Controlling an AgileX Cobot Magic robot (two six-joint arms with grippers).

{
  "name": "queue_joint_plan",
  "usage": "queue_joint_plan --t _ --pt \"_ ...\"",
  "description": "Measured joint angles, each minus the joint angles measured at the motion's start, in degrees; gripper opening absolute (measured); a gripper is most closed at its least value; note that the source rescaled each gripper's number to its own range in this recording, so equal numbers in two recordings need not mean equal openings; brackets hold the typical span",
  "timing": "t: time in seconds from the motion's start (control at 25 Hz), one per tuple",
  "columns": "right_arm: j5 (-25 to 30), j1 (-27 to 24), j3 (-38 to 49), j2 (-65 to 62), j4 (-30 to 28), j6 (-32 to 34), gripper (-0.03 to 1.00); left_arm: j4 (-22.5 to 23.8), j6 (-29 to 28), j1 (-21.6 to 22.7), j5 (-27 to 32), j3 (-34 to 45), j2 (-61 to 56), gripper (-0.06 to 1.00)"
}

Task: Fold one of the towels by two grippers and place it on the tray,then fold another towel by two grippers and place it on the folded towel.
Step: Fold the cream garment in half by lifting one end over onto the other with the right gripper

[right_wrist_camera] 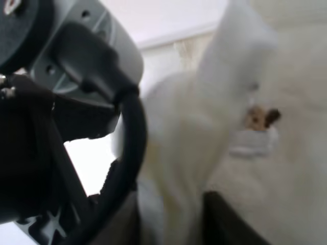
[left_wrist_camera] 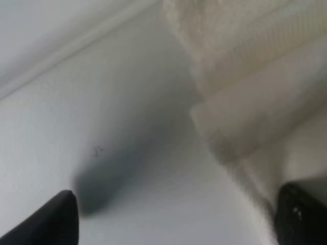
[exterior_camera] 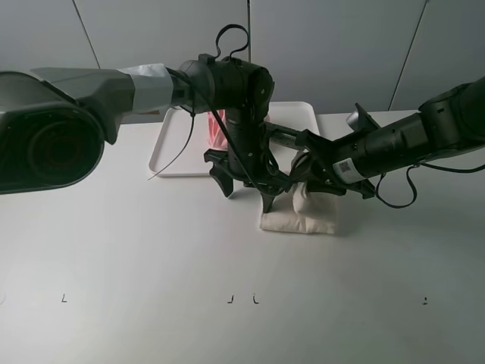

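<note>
My left hand (exterior_camera: 244, 188) gapes beside the cream towel (exterior_camera: 303, 218), probably to let its fold lie; whether my right hand (exterior_camera: 307, 182) grips, I cannot tell.

A pink towel (exterior_camera: 215, 130) lies on white tray (exterior_camera: 168, 158); cream towel (exterior_camera: 307, 220) bunched nearby.

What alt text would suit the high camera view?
The black left arm and right arm meet over a folded cream towel on a white table. Behind them, a white tray holds a pink towel.
</note>
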Motion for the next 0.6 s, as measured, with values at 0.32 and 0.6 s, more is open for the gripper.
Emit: queue_joint_plan --t 0.32,0.6 --pt "2.0 0.2 0.0 0.0 -1.6 0.0 0.57 -1.4 2.7 3.1 0.3 -3.0 -4.0 0.98" --pt "2.7 0.4 0.0 0.0 -1.8 0.2 0.57 -3.7 6.9 6.7 -0.2 -9.3 -6.0 0.98"
